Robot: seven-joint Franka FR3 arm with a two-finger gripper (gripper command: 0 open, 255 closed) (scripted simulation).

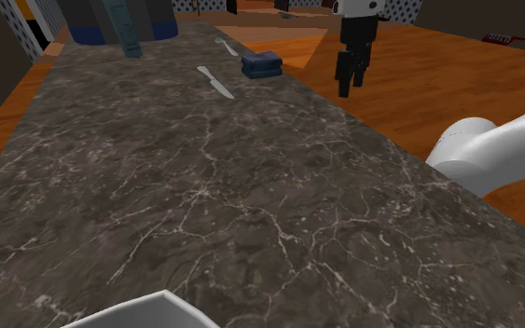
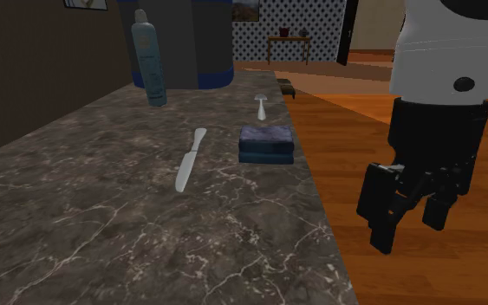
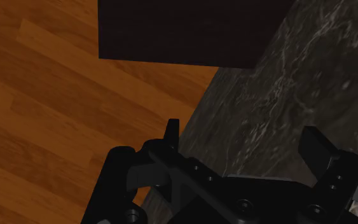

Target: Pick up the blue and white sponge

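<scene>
Sponge (image 2: 265, 144) sits on counter (image 2: 103, 217), spread claw (image 2: 411, 234) hanging beyond its edge.

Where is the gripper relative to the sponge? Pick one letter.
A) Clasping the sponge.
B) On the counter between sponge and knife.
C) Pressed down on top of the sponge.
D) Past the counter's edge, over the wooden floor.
D: in the second exterior view the gripper hangs open over the wooden floor, past the edge of the counter, apart from the sponge lying there.

Sponge (image 2: 265, 144) on counter (image 2: 103, 234), near its edge, with knife (image 2: 190, 159) at the second exterior view's left. Spoon (image 2: 261, 106) behind sponge; bottle (image 2: 149, 59) farther back.
</scene>
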